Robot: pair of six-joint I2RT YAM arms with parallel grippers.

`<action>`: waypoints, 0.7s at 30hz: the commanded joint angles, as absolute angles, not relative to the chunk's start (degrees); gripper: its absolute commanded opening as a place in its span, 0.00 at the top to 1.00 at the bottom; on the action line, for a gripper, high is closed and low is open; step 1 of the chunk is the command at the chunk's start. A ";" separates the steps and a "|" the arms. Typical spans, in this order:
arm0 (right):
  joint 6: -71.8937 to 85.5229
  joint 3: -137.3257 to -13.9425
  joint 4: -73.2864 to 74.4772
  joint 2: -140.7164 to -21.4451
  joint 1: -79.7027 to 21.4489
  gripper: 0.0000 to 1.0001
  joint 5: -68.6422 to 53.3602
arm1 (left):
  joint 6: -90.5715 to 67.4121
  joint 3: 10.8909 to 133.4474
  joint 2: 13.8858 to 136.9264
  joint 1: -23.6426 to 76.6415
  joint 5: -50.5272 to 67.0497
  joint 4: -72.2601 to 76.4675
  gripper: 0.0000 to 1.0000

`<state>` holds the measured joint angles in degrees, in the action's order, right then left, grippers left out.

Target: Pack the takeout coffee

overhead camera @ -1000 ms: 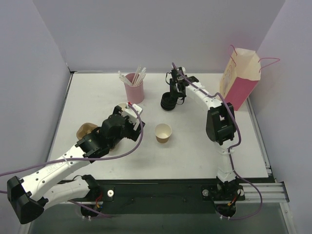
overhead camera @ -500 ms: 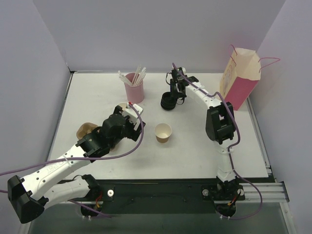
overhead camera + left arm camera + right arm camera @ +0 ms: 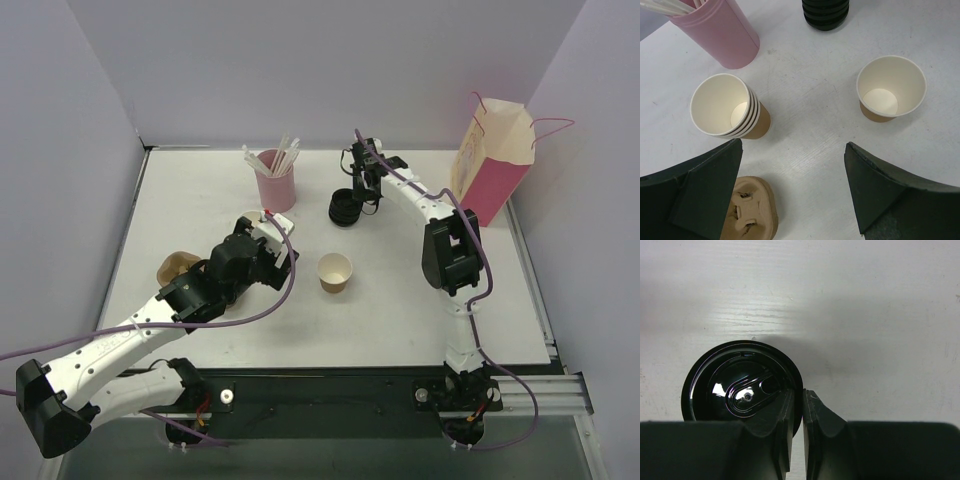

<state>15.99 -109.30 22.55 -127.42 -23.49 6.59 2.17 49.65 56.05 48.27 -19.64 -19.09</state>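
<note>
Cup carrier [image 3: 176,267]: brown moulded pulp, far left on the table [image 3: 400,320], partly under the left arm in the overhead view. The left wrist view shows it flat, just inside the left finger.

Left gripper [image 3: 793,150]: jaws spread wide, nothing between them, above bare table.

Stack of cups [image 3: 725,106]: nested kraft cups, upright, near the pink cup. Clear only in the left wrist view; the arm covers them from overhead.

Pink cup [image 3: 276,183]: upright towards the back, holding white straws.

Kraft cup [image 3: 335,272]: the takeout cup stands upright and alone near the table's centre, well apart from both grippers. Both views that catch it show its mouth open, no lid fitted; the wrist view shows a white interior with nothing in it.

Lid stack [image 3: 346,209]: black, behind the kraft cup.

Right gripper [image 3: 798,395]: overhead, it sits at the stack's right edge and the jaw state cannot be read. The right wrist view settles it: jaws nearly together, pinching the rim of the top black lid [image 3: 737,385], one finger inside the rim, one outside.

Paper bag [image 3: 493,165]: pink and cream, upright, far right rear, seen from overhead only.
</note>
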 commanded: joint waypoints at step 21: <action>25.39 -105.48 21.89 -112.96 -21.27 0.89 -5.78 | 1.06 52.64 56.07 47.90 -19.60 -18.72 0.07</action>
